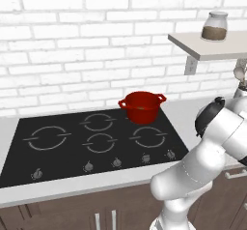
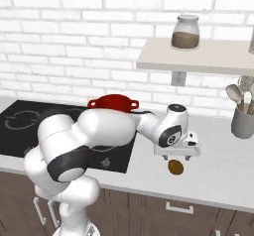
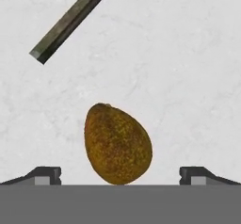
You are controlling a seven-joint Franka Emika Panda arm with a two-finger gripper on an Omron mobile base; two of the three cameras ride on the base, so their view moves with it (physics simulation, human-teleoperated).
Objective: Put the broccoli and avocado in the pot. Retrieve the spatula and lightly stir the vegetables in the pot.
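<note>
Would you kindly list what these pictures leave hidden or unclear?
- Pot contents: left base view, the wall hides the bottom; right base view, the arm covers its lower half.
- Avocado underside: hand view, it faces the counter.
- Utensils in holder: right base view, frame edge crops them.

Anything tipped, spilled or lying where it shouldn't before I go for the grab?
Nothing stands out. The avocado lies whole on the counter, between the open gripper's fingertips. The red pot sits upright at the back of the cooktop, and the jar stands on its shelf.
</note>
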